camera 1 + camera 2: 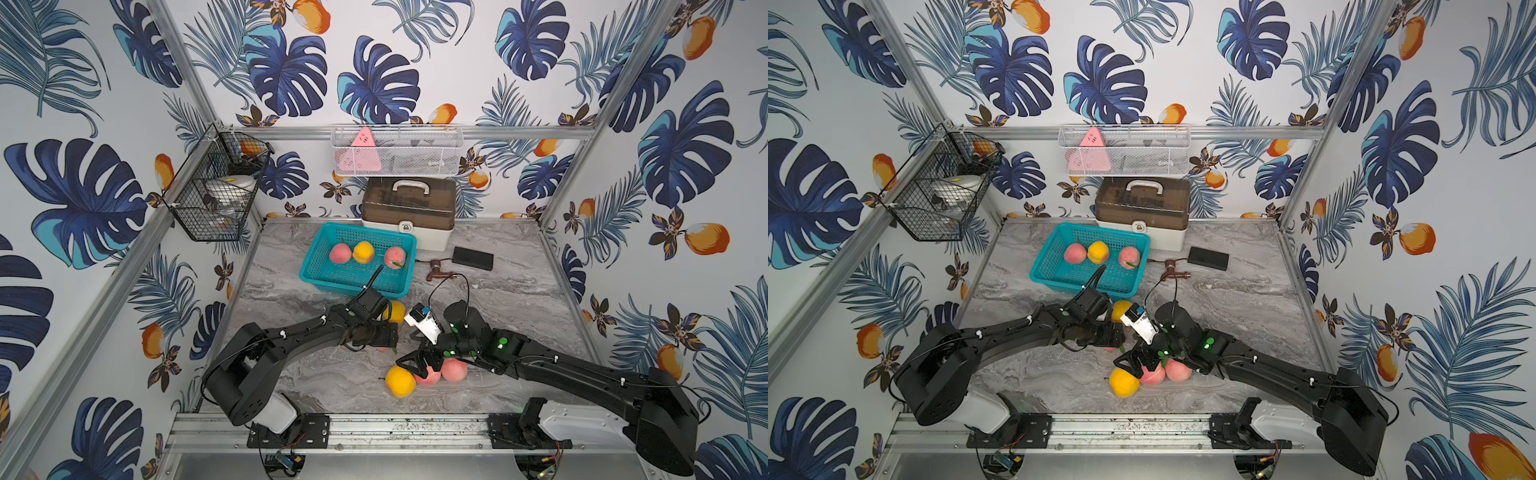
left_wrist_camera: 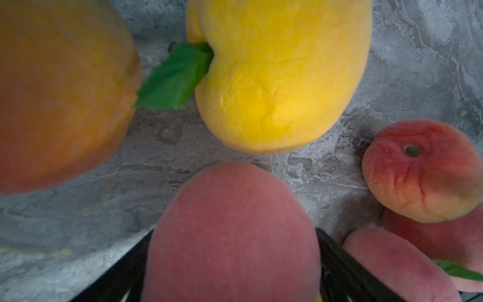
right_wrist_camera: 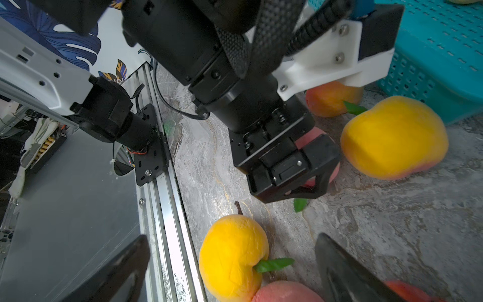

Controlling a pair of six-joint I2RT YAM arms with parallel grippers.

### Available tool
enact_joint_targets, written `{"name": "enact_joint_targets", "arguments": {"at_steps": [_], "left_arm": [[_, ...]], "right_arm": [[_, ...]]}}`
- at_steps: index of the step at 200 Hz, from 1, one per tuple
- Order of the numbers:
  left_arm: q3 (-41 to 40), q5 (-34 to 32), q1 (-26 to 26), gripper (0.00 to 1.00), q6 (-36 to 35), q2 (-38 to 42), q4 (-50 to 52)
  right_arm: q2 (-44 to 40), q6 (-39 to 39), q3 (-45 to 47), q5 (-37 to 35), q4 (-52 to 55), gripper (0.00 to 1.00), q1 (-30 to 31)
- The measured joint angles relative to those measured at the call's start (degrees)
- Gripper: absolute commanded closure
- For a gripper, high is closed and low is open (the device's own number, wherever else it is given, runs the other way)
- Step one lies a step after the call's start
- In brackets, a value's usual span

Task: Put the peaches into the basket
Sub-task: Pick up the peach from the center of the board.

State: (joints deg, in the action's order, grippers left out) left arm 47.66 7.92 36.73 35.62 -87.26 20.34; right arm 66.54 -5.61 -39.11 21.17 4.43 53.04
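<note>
Pink, fuzzy, likely light and slightly squashy, one peach [image 2: 230, 209] lies on the desk [image 1: 498, 324] short of the basket [image 1: 311, 255]; grip its round middle. Left hand [image 2: 232, 251] straddles it, pinching or not I cannot tell; right hand [image 3: 231, 236] gapes wide nearby.

Both arms reach inward; left claw [image 1: 384, 338] points down, right claw [image 1: 417, 363] gapes wide.

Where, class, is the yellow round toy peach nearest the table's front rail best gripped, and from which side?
Probably from above, across the round middle of the yellow peach. It lies on its side; a pink peach touches one flank near its green leaf, so close on the two free flanks.
</note>
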Motion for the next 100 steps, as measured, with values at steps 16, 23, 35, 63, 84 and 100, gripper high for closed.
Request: {"name": "enact_joint_targets", "arguments": {"at_steps": [16,23,35,63,84,100], "left_arm": [[0.0,0.0,0.0,0.20,0.0,-0.1,-0.2],[0.1,0.0,0.0,0.22,0.0,-0.2,-0.1],[0.3,0.0,0.0,0.24,-0.1,-0.2,0.0],[0.8,-0.1,0.0,0.25,-0.9,1.0,1.0],[1.9,-0.5,0.0,0.25,-1.1,2.4,2.9],[2.9,-0.7,0.0,0.25,-1.5,3.6,4.7]], "right_arm": [[-0.1,0.0,0.0,-0.2,0.0,0.00,0.0],[-0.2,0.0,0.1,-0.3,0.0,0.00,0.0],[-0.2,-0.5,0.2,-0.5,0.0,0.00,0.0],[-0.8,-0.8,0.3,-0.8,0.0,0.00,0.0],[-1.5,-0.9,0.5,-1.0,0.0,0.00,-0.1],[-1.7,-1.3,0.6,-1.2,0.0,0.00,-0.2]]}}
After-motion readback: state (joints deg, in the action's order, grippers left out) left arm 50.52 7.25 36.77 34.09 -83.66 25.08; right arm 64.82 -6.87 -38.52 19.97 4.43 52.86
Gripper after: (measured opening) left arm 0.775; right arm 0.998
